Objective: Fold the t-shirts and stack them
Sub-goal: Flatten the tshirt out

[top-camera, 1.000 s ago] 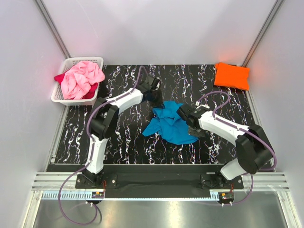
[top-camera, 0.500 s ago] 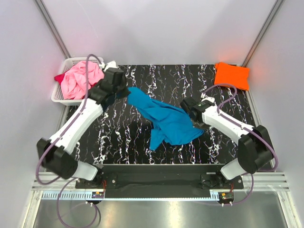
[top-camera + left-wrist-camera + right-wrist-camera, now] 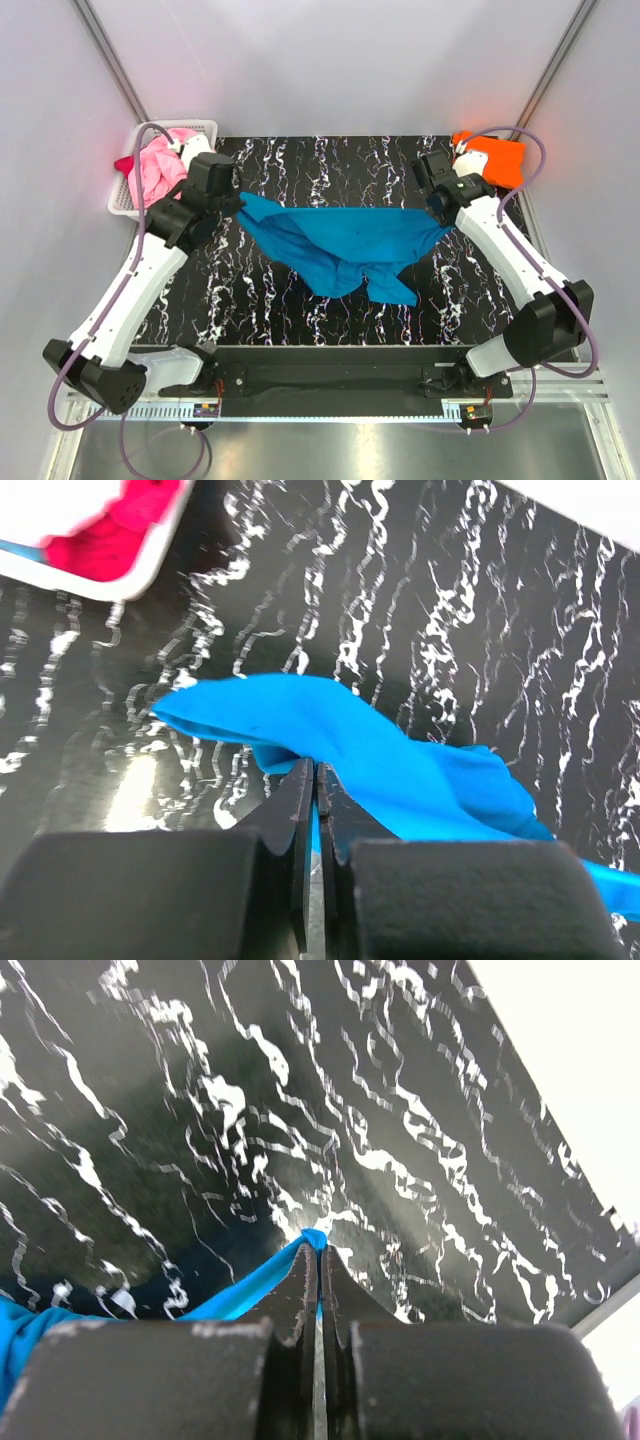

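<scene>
- The turquoise t-shirt point(image 3: 340, 240) has just been pulled out wide. It now hangs as a long band over the middle of the black marbled worktop point(image 3: 330, 160), taut along its top edge, with loose folds sagging toward the near side.
- The left end effector point(image 3: 234, 200) is pinched tight on the shirt's left end, near the white lattice basket point(image 3: 118, 200). Its wrist view shows blue cloth squeezed in the slit between the closed fingers.
- The right end effector point(image 3: 438, 208) is clamped just as tight on the right end, with a small tip of blue caught between its fingers. It hangs near the folded orange t-shirt point(image 3: 505, 160) in the far right corner.
- A second ago this shirt was a crumpled heap in the centre, with both arms huddled over it. Half a second ago only the left arm had drawn its end out toward the basket.
- Since then the right arm has swung out and away, so the cloth is open instead of bunched.
- For the task, I'd judge this the spreading step: the shirt looks ready to be laid flat, and folding hasn't begun.
- The pink t-shirt point(image 3: 150, 170) and the dark red one point(image 3: 123, 163) sit in the basket, waiting.
</scene>
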`<state>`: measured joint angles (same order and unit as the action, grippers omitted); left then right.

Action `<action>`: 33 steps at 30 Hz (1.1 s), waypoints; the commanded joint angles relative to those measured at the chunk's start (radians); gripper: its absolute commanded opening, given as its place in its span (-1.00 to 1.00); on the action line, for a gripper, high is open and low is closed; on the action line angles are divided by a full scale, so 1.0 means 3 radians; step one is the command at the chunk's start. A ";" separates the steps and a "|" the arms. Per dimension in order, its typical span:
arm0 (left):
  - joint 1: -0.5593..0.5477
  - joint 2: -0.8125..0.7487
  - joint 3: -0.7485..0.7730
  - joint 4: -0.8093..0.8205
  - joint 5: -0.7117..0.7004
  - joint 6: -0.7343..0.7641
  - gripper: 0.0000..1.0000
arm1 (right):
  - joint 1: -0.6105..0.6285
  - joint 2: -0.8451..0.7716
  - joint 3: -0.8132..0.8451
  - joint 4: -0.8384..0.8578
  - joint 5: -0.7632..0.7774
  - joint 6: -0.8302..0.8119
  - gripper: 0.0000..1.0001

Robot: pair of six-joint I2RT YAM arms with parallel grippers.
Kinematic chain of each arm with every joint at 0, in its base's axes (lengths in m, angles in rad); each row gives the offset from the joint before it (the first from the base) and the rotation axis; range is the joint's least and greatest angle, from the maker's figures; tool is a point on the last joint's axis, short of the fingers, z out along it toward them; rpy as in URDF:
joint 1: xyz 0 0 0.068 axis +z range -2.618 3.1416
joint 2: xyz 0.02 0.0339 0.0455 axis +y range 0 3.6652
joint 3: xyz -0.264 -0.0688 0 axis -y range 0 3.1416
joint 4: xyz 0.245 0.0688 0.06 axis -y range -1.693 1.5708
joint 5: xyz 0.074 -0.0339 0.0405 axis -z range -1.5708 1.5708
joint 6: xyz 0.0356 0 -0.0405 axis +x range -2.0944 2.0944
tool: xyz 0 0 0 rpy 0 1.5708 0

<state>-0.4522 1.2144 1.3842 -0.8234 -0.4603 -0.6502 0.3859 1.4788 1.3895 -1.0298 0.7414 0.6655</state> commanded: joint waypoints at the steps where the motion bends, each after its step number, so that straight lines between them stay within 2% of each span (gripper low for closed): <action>1: 0.0020 -0.0152 0.0325 -0.0164 -0.0353 0.0086 -0.86 | -0.0064 -0.0148 0.0266 -0.0039 0.0320 -0.0219 -1.00; 6: 0.0025 -0.0055 0.0402 -0.0379 0.0136 0.0250 -0.76 | -0.0074 -0.0261 0.0328 -0.0049 0.0300 -0.0301 -1.00; 10: 0.0020 -0.0004 -0.0052 -0.0329 0.0490 0.0123 -0.79 | -0.0074 -0.0302 -0.0034 0.0001 -0.0011 -0.0163 -1.00; 15: 0.0020 0.0007 -0.0640 0.0065 0.0905 -0.0046 -0.86 | -0.0074 -0.0327 -0.0754 0.0226 -0.0543 0.0006 -1.00; 18: 0.0020 0.0047 -0.0957 0.0336 0.1079 -0.0108 -0.68 | -0.0074 -0.0307 -0.1036 0.0405 -0.0784 0.0098 -1.00; 19: 0.0014 0.0078 -0.0983 0.0382 0.1130 -0.0098 -0.61 | -0.0074 -0.0297 -0.1078 0.0461 -0.0875 0.0118 -1.00; 20: 0.0014 0.0114 -0.1004 0.0484 0.1226 -0.0098 -0.43 | -0.0069 -0.0281 -0.1108 0.0477 -0.0911 0.0118 -1.00; 21: 0.0014 0.0160 -0.1029 0.0545 0.1253 -0.0093 -0.34 | -0.0069 -0.0261 -0.1144 0.0492 -0.0932 0.0129 -1.00; 24: 0.0025 0.0364 -0.1004 0.0745 0.1263 -0.0082 -0.17 | -0.0069 -0.0215 -0.1165 0.0538 -0.0963 0.0129 -1.00; 28: 0.0055 0.0757 -0.0917 0.0995 0.1197 -0.0118 -0.07 | -0.0069 -0.0194 -0.1185 0.0579 -0.1014 0.0124 -1.00; 33: 0.0254 0.1101 -0.1003 0.1358 0.1437 -0.0256 -0.05 | -0.0069 -0.0179 -0.1236 0.0605 -0.1050 0.0129 -1.00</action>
<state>-0.4095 1.5139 1.0775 -0.5488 -0.0849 -0.6926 0.3679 1.4231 1.0294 -0.8753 0.4450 0.6868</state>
